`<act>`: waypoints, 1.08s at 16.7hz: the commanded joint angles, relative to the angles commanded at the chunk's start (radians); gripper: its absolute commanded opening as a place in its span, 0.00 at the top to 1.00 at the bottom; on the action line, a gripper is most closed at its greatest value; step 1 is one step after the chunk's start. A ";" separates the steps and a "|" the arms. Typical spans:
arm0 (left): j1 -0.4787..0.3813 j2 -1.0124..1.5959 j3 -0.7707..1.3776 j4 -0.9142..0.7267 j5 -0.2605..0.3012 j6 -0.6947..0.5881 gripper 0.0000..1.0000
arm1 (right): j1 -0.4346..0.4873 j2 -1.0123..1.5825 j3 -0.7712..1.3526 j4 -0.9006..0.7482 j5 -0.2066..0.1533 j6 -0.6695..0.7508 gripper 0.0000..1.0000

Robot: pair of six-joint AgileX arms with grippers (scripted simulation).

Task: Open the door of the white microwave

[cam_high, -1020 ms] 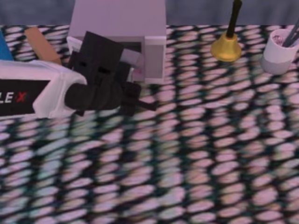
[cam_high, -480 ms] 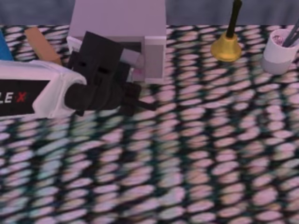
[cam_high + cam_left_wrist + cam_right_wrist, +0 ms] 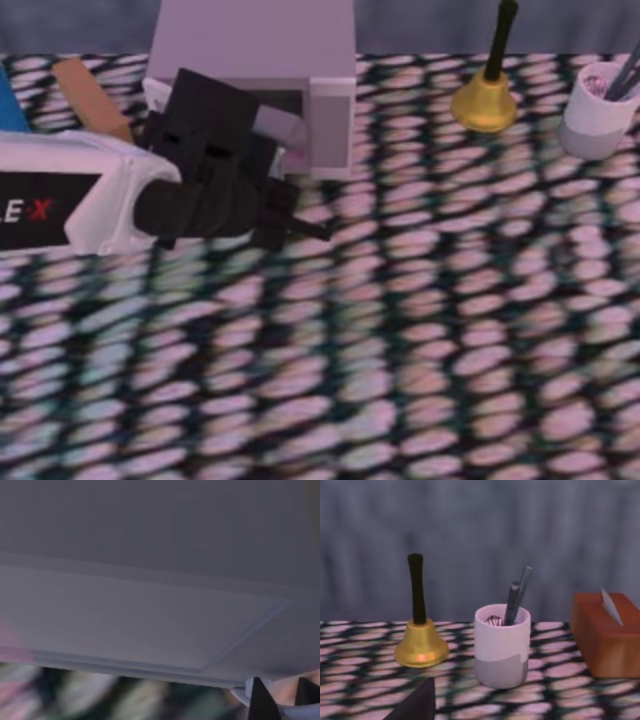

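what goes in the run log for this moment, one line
left gripper at door of white microwave | door partly open | right arm out of top view

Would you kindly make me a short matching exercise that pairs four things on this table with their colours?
Things:
1. white microwave
2. bell
3. pen cup
4. tissue box

Colours:
A. reddish brown
B. gold with a black handle
C. pale white, boxy
D. white above, grey below

Pairs: 1-C, 2-B, 3-D, 4-A
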State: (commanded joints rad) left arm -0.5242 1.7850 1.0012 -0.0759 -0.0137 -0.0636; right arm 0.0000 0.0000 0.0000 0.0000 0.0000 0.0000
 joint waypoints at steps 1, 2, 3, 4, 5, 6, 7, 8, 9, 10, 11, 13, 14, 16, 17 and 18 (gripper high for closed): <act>0.005 -0.006 -0.006 0.002 0.008 0.011 1.00 | 0.000 0.000 0.000 0.000 0.000 0.000 0.00; 0.011 -0.012 -0.011 0.004 0.016 0.021 1.00 | 0.000 0.000 0.000 0.000 0.000 0.000 0.00; 0.015 -0.018 -0.017 0.006 0.025 0.033 1.00 | 0.000 0.000 0.000 0.000 0.000 0.000 0.00; 0.021 -0.023 -0.024 0.007 0.033 0.045 1.00 | 0.000 0.000 0.000 0.000 0.000 0.000 0.00; 0.025 -0.027 -0.031 0.008 0.041 0.055 1.00 | 0.000 0.000 0.000 0.000 0.000 0.000 0.00; 0.028 -0.029 -0.035 0.008 0.047 0.062 1.00 | 0.000 0.000 0.000 0.000 0.000 0.000 0.00; 0.029 -0.029 -0.035 0.008 0.047 0.063 1.00 | 0.000 0.000 0.000 0.000 0.000 0.000 0.00; 0.029 -0.029 -0.035 0.008 0.047 0.063 1.00 | 0.000 0.000 0.000 0.000 0.000 0.000 0.00; 0.029 -0.029 -0.035 0.008 0.047 0.063 1.00 | 0.000 0.000 0.000 0.000 0.000 0.000 0.00; 0.029 -0.029 -0.035 0.008 0.047 0.063 1.00 | 0.000 0.000 0.000 0.000 0.000 0.000 0.00; 0.029 -0.029 -0.035 0.008 0.047 0.063 1.00 | 0.000 0.000 0.000 0.000 0.000 0.000 0.00; 0.029 -0.029 -0.035 0.008 0.047 0.063 1.00 | 0.000 0.000 0.000 0.000 0.000 0.000 0.00; 0.029 -0.029 -0.035 0.008 0.047 0.063 1.00 | 0.000 0.000 0.000 0.000 0.000 0.000 0.00; 0.029 -0.029 -0.035 0.008 0.047 0.063 1.00 | 0.000 0.000 0.000 0.000 0.000 0.000 0.00; 0.029 -0.029 -0.035 0.008 0.047 0.063 1.00 | 0.000 0.000 0.000 0.000 0.000 0.000 0.00; 0.029 -0.029 -0.035 0.008 0.047 0.063 1.00 | 0.000 0.000 0.000 0.000 0.000 0.000 0.00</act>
State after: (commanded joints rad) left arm -0.4956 1.7556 0.9658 -0.0678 0.0331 -0.0007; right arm 0.0000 0.0000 0.0000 0.0000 0.0000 0.0000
